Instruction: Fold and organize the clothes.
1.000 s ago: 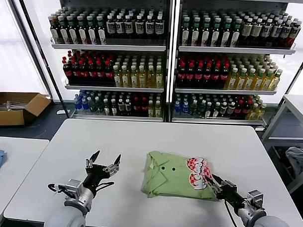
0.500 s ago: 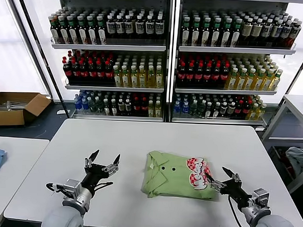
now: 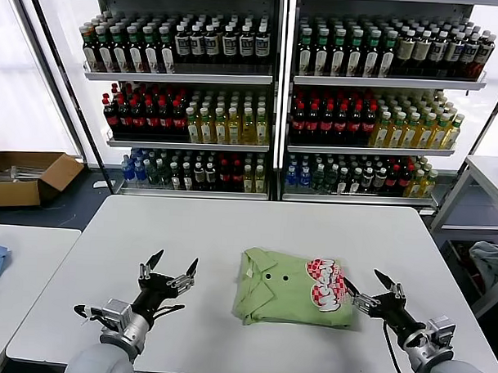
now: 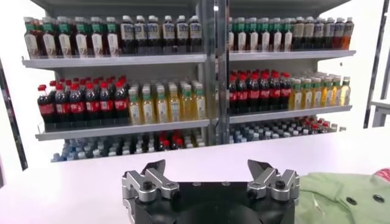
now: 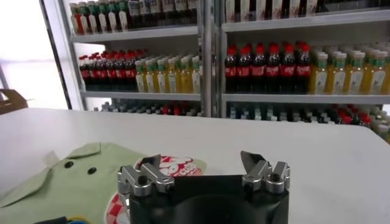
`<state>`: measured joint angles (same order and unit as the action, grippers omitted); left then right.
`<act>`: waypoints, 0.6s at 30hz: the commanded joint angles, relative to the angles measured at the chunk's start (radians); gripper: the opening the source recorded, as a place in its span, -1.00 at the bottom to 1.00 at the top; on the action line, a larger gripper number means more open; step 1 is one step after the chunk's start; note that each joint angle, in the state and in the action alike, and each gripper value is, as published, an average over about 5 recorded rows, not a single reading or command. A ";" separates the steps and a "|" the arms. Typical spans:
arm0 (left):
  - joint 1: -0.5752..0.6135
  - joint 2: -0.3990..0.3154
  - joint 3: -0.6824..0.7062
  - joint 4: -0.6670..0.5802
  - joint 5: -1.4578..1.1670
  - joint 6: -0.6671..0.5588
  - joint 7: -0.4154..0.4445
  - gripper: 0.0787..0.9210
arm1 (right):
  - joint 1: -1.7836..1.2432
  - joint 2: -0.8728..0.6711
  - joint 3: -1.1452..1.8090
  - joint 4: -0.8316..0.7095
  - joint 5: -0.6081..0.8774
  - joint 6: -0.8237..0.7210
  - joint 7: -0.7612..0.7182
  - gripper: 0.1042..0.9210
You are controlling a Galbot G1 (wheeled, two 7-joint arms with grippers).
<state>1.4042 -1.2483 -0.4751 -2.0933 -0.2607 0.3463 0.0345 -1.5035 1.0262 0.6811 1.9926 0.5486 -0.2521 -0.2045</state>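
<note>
Bright even light, blown-out white window at left, soft shadows, wrist views slightly blurred

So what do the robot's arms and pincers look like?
Both arms have rounded grey ends nearest the camera. The left pincer and right pincer are alike: a black body, silvery metal knuckles with dark screws, and two pointy black fingertips. Thin black cables loop beside each wrist.

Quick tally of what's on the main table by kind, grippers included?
Green shirts: 1, folded shirt
Grippers: 2, left gripper and right gripper, both with jaws open, clear of the shirt
Total: 3
</note>
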 commanded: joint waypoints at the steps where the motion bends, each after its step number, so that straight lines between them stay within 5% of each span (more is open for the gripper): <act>1: 0.016 0.003 -0.028 0.002 0.005 -0.009 0.008 0.77 | -0.018 0.020 0.022 0.004 -0.020 0.021 -0.005 0.76; 18: 0.024 -0.074 -0.033 -0.031 0.020 0.012 0.009 0.77 | -0.049 0.051 0.029 0.018 -0.042 0.036 -0.017 0.76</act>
<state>1.4259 -1.2729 -0.5063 -2.1029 -0.2517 0.3475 0.0427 -1.5456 1.0669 0.7057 2.0046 0.5154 -0.2240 -0.2168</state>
